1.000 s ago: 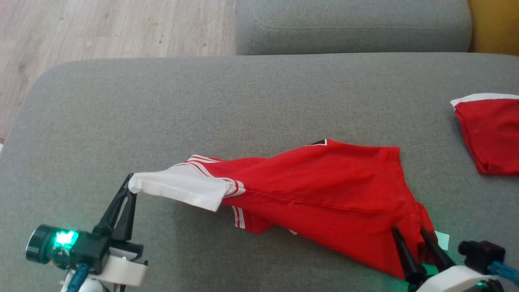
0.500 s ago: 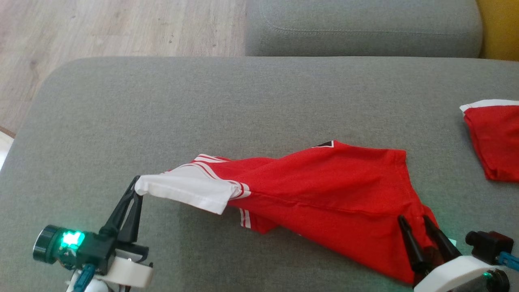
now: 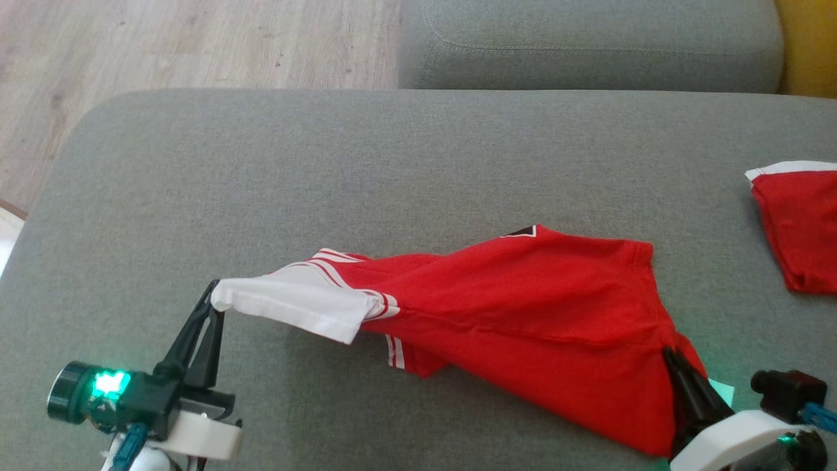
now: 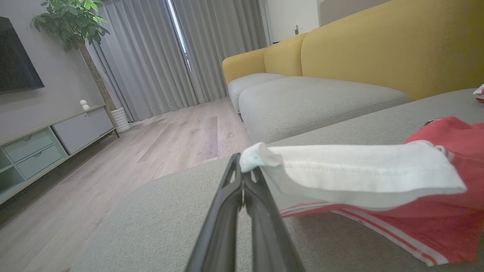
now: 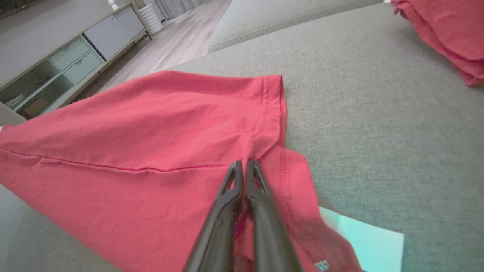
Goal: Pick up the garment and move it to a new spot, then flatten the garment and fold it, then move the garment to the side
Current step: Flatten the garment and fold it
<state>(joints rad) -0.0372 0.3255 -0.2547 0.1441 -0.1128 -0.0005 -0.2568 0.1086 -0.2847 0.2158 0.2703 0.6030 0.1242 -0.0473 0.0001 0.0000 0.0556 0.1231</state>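
Right hand (image 3: 672,360) has gone from spread apart a sec ago to clenched on the shirt (image 3: 536,307), pinching the red hem corner at the near right. In the right wrist view the fabric puckers toward the fingertips, so you've got cloth, not air. Left hand (image 3: 213,302) is clamped on the tip of the white sleeve (image 3: 294,307) and holds it slightly off the cushion (image 3: 392,163).

The shirt lies bunched across the near middle of the grey cushion, the sleeve end toward your left and the body toward your right, w/ a fold running along its length.

Step in hand looks like flattening: both ends are gripped but nothing is spread yet. Next, lift both hands together and draw them apart so the crease pulls out, then lay it down flat. Keep the pull even, since the sleeve grip is only on the very edge and may slip.

Watch the paper slip (image 5: 363,241) under the right corner, and stay clear of the other red garment (image 3: 801,229) at the far right.
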